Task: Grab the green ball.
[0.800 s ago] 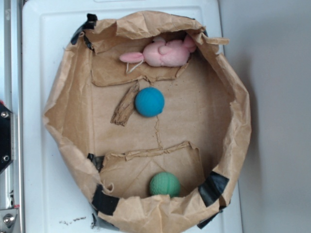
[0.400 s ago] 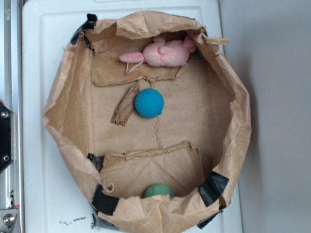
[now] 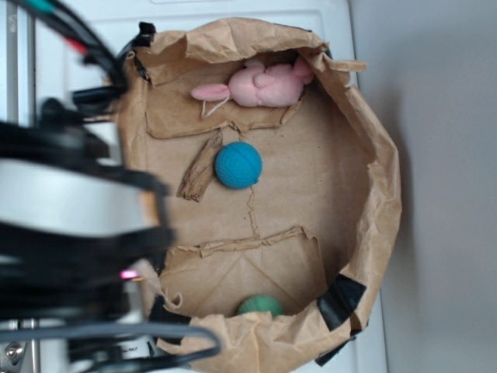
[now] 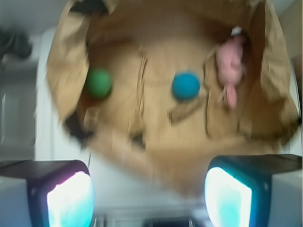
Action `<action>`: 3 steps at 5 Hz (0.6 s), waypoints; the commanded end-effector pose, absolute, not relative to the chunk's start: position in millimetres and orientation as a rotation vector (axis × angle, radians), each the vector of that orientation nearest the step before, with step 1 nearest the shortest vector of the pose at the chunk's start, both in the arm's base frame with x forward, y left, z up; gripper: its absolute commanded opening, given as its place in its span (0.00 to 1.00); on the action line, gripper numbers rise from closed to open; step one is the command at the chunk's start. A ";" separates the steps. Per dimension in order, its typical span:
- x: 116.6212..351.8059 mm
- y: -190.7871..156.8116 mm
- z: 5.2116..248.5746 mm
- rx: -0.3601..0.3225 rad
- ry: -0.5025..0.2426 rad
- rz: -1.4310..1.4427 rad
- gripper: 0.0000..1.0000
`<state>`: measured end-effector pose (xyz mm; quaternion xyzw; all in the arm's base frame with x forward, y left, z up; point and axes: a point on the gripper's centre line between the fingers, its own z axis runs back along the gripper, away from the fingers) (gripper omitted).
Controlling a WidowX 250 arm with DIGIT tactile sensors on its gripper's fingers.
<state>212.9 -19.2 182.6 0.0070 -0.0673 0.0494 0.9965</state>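
gripper (image 4: pixel 149 189) open, jaws wide apart, empty, hovering outside the paper bag (image 3: pixel 373 233). green ball (image 3: pixel 259 305) low against the bag's near wall, half hidden by the rim, well apart from blue ball (image 3: pixel 238 165) and pink plush (image 3: pixel 260 84).

Two balls (image 3: pixel 238 165) inside paper bag (image 3: pixel 373 179)

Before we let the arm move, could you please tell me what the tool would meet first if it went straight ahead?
Probably the near rim of the paper bag, though the blur leaves depth unclear. The tool is open; the green ball lies off to the left.
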 end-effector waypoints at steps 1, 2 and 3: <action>261.9 -16.4 169.2 -0.023 -0.256 0.018 1.00; 248.3 -6.1 136.3 -0.030 -0.279 -0.129 1.00; 248.3 -6.1 136.3 -0.030 -0.279 -0.129 1.00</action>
